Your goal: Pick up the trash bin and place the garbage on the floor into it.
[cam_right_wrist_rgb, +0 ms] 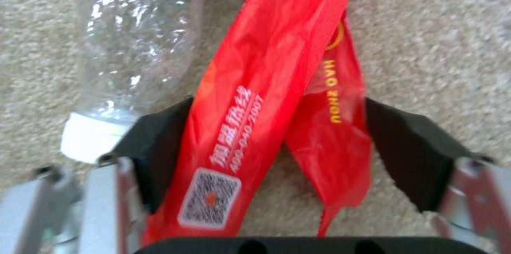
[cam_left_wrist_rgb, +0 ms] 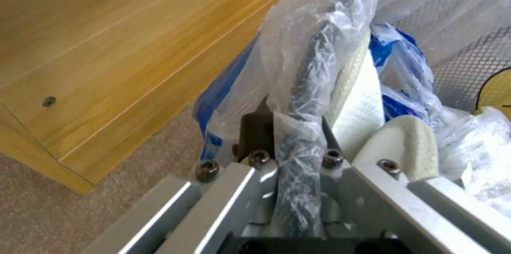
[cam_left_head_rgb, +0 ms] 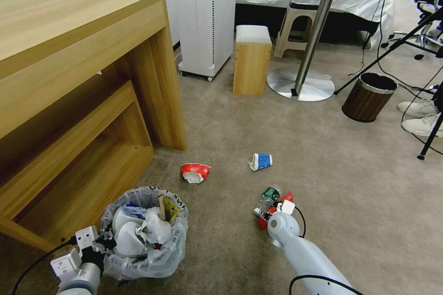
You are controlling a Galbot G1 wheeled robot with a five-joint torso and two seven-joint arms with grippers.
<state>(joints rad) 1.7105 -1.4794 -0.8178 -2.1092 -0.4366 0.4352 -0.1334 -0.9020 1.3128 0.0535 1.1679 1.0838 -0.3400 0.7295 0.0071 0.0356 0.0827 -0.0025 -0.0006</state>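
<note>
The trash bin (cam_left_head_rgb: pixel 152 258), lined with a crinkly whitish bag and stuffed with papers and slippers, is at the lower left beside the desk. My left gripper (cam_left_head_rgb: pixel 99 242) is shut on its near rim; the left wrist view shows the bag-wrapped rim (cam_left_wrist_rgb: pixel 309 70) pinched between the jaws. On the beige floor (cam_left_head_rgb: pixel 323 184) lie a crushed red-white cup (cam_left_head_rgb: pixel 195 172), a blue-white cup (cam_left_head_rgb: pixel 260 162), a green-labelled bottle (cam_left_head_rgb: pixel 269 196) and a red packet (cam_left_head_rgb: pixel 262 224). My right gripper (cam_right_wrist_rgb: pixel 277 142) is down over the red packet (cam_right_wrist_rgb: pixel 250 98), open, one pad on each side. The bottle (cam_right_wrist_rgb: pixel 133 38) lies just beside it.
A wooden desk (cam_left_head_rgb: pixel 69 78) with a low shelf stands at the left. Farther back are a white appliance (cam_left_head_rgb: pixel 207 18), a small wooden stool (cam_left_head_rgb: pixel 251 60), a round table's base (cam_left_head_rgb: pixel 300 84), a brown wood-grain bin (cam_left_head_rgb: pixel 368 97), tripod legs (cam_left_head_rgb: pixel 392 46) and a person's shoes (cam_left_head_rgb: pixel 422 115).
</note>
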